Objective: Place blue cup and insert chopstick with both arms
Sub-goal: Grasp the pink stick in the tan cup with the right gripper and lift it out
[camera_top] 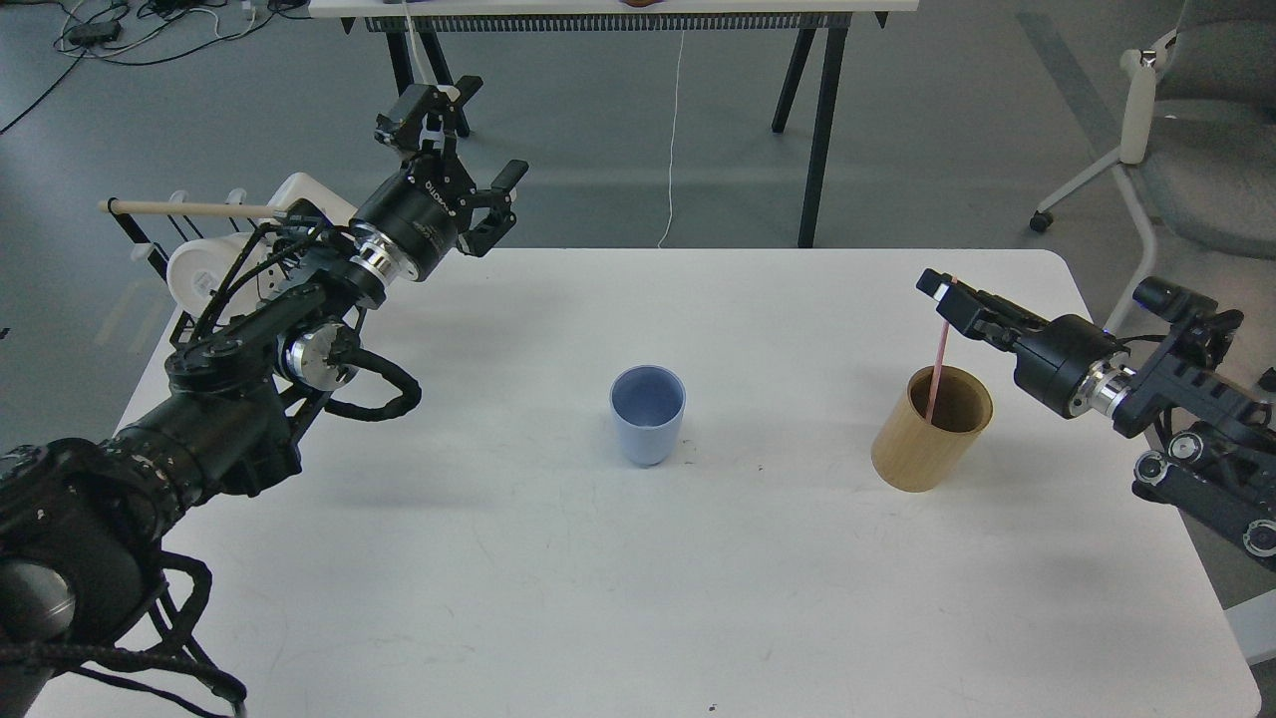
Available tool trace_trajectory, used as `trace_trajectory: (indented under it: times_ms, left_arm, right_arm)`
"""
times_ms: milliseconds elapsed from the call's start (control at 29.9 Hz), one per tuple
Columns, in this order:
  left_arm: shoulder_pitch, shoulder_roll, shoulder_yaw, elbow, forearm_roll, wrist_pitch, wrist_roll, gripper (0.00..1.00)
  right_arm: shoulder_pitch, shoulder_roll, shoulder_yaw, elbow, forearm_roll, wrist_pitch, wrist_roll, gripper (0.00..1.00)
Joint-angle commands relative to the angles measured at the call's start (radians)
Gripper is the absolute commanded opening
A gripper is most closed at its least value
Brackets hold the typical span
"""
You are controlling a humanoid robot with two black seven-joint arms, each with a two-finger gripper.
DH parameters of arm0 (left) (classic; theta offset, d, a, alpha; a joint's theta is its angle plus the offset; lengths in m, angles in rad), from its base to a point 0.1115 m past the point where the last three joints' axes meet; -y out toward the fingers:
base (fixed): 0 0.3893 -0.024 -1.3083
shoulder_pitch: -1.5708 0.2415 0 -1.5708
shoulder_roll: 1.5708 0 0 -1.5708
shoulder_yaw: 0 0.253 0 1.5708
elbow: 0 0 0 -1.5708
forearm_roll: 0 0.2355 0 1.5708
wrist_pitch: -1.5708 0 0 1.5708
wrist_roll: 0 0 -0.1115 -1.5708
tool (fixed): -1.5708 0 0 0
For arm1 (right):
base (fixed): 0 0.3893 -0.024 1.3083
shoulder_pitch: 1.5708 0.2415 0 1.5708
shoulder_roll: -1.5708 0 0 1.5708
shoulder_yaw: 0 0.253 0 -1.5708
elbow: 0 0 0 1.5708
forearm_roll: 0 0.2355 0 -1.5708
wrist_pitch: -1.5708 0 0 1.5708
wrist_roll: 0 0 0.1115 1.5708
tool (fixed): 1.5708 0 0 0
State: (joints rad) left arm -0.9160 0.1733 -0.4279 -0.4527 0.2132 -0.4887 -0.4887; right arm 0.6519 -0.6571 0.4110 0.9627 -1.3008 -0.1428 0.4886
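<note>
A light blue cup (648, 414) stands upright and empty in the middle of the white table (638, 598). To its right stands a tan wooden cylinder holder (931, 431) with a pink chopstick (936, 364) leaning inside it. My right gripper (945, 290) comes in from the right and is closed around the top of the chopstick, above the holder. My left gripper (467, 138) is open and empty, raised above the table's far left edge, well away from the cup.
A white rack (204, 261) with a wooden dowel (189, 209) stands off the table's left edge, behind my left arm. A black-legged table (817, 130) stands at the back and an office chair (1186, 130) at the far right.
</note>
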Motion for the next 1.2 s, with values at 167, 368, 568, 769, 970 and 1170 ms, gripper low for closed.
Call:
trace_trajectory:
  times_ms: [167,368,568,769,970,1170]
  left_arm:
    - [0.000,-0.005,0.000,0.000,0.000,0.000,0.000,0.99]
    - [-0.001,-0.006,0.000,0.000,-0.001,0.000,0.000,0.99]
    - [0.000,-0.014,0.000,0.000,-0.001,0.000,0.000,0.99]
    - [0.002,-0.021,0.001,0.000,0.000,0.000,0.000,0.99]
    - [0.052,-0.001,0.003,0.020,0.002,0.000,0.000,0.99]
    - [0.124,0.002,0.003,0.098,0.003,0.000,0.000,0.99]
  right_arm:
    - [0.006,-0.015,-0.023,0.007,-0.002,0.000,0.000,0.02]
    - [0.031,-0.085,-0.028,0.046,0.005,0.009,0.000,0.00]
    - [0.123,-0.243,-0.017,0.155,0.023,0.023,0.000,0.00]
    - [0.248,-0.369,-0.003,0.284,0.153,0.071,0.000,0.00]
    - [0.371,-0.320,-0.009,0.321,0.235,0.049,0.000,0.00]
    - [0.390,-0.024,-0.073,0.239,0.212,-0.093,0.000,0.00]
